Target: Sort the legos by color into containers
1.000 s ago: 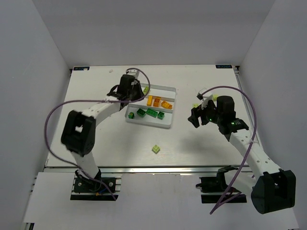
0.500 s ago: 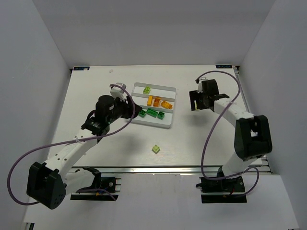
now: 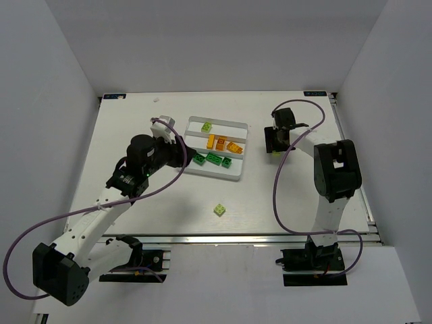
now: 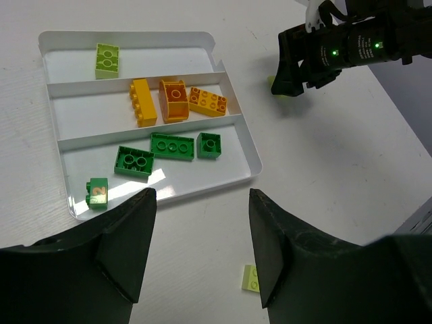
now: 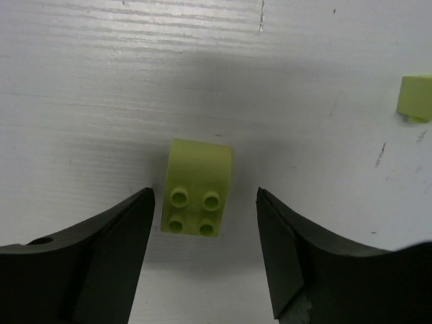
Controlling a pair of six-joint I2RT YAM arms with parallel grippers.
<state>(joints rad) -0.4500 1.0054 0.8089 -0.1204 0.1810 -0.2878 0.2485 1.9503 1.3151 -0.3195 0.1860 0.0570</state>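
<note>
The white tray (image 3: 233,173) has three compartments (image 4: 94,125). The far one holds one pale yellow-green lego (image 4: 106,59), the middle one three orange legos (image 4: 174,100), the near one several dark green legos (image 4: 172,146). My left gripper (image 4: 201,196) is open and empty, above the tray's near left edge. A pale yellow-green lego (image 3: 220,210) lies loose in front of the tray and also shows in the left wrist view (image 4: 250,277). My right gripper (image 5: 204,194) is open, its jaws on either side of another pale yellow-green lego (image 5: 197,196) on the table, right of the tray.
In the right wrist view a second pale yellow-green lego (image 5: 414,98) lies on the table at the upper right. The right gripper (image 3: 273,140) sits just right of the tray's far right corner. White walls enclose the table on three sides.
My left gripper has drawn back from over the tray's far left end to its near left side. My right gripper has swung toward the far left and down over a pale yellow-green lego.
</note>
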